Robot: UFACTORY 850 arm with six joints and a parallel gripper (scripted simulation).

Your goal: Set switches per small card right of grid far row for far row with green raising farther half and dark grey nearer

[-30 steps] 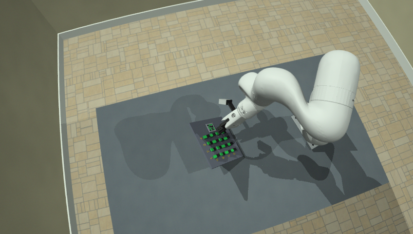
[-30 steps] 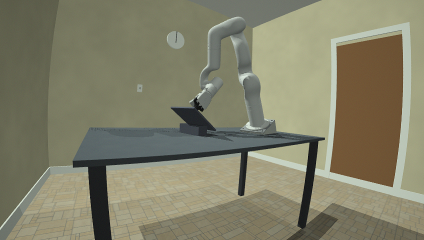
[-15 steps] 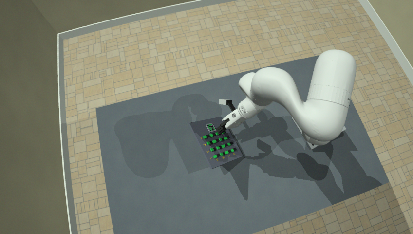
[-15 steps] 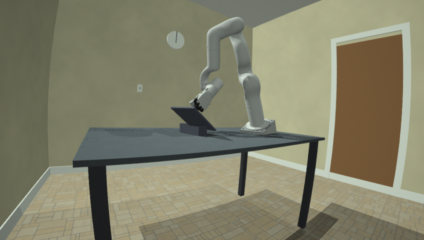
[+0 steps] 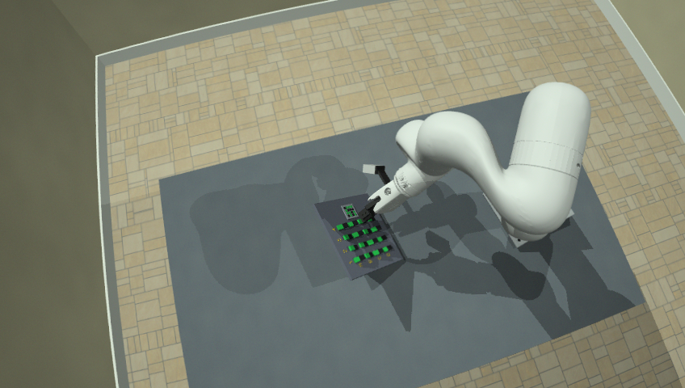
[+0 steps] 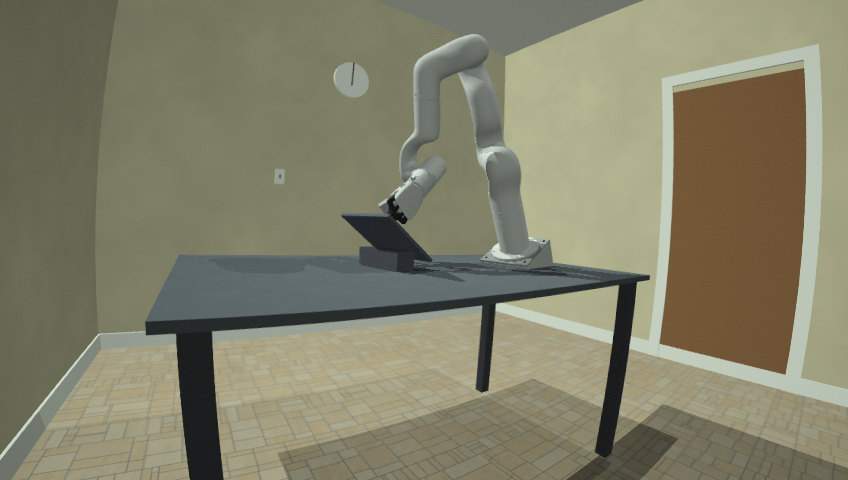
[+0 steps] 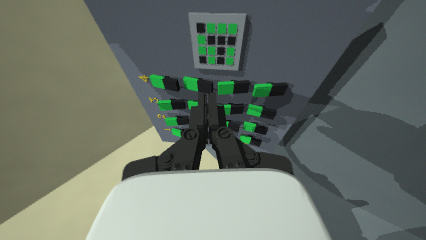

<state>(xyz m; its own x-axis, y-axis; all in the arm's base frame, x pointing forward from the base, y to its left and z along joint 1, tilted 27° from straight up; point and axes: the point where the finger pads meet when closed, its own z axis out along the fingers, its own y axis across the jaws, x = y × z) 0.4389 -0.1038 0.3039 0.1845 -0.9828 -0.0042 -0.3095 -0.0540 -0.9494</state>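
A slanted dark panel (image 5: 359, 238) holds a grid of rocker switches (image 7: 215, 107), each with a green half and a dark grey half. The small card (image 7: 217, 40) of green and dark squares lies on the panel just beyond the grid; it also shows in the top view (image 5: 349, 210). My gripper (image 7: 207, 103) is shut and empty. Its fingertips are at the dark half of the second switch (image 7: 198, 84) in the row next to the card; I cannot tell whether they touch it. My fingers hide parts of the rows below. The gripper also shows over the panel's upper edge in the exterior view (image 6: 396, 215).
The panel rests on a dark block (image 6: 386, 258) on the grey table. The arm's base (image 6: 517, 253) is bolted to the table to the right of the panel in the exterior view. A small grey camera box (image 5: 371, 168) sticks out beside the wrist.
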